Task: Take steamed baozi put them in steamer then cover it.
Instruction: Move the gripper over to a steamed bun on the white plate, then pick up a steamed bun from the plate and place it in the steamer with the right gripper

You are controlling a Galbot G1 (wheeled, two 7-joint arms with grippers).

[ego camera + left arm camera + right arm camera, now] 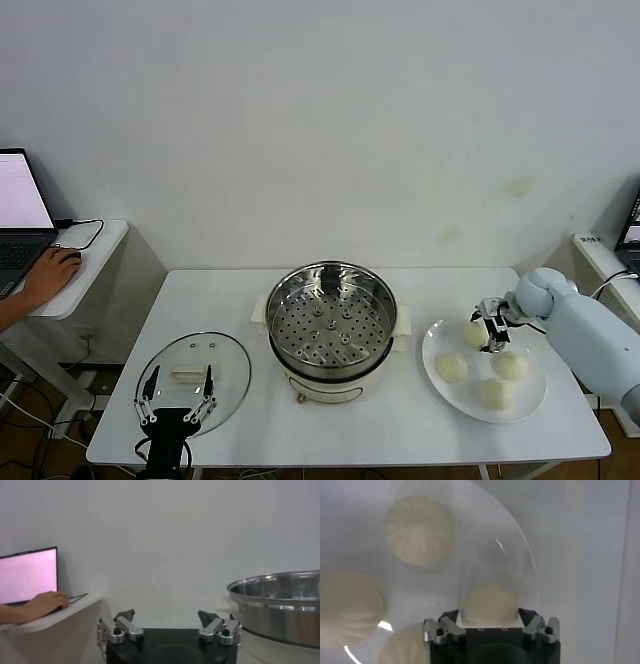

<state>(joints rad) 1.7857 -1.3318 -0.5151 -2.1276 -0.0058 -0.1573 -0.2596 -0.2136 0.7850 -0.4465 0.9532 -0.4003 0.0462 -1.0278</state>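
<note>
Four baozi (pixel 452 367) lay on one white plate (pixel 534 402) at the steamer's (pixel 331 312) three o'clock. The right pincer (pixel 489 615) straddled one bun, spread wide; it needed a gentle, centred close. One cover (pixel 193 372) lay at nine o'clock under the wide left pincer (pixel 176 397) on the bench (pixel 400 430).

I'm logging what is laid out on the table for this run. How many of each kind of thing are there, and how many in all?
Buns: 4, all on the plate; one sits between the right gripper's open fingers.
Plate: 1
Steamer pot: 1, no buns in it
Glass lid: 1, flat on the table by the left gripper
Total: 7
</note>
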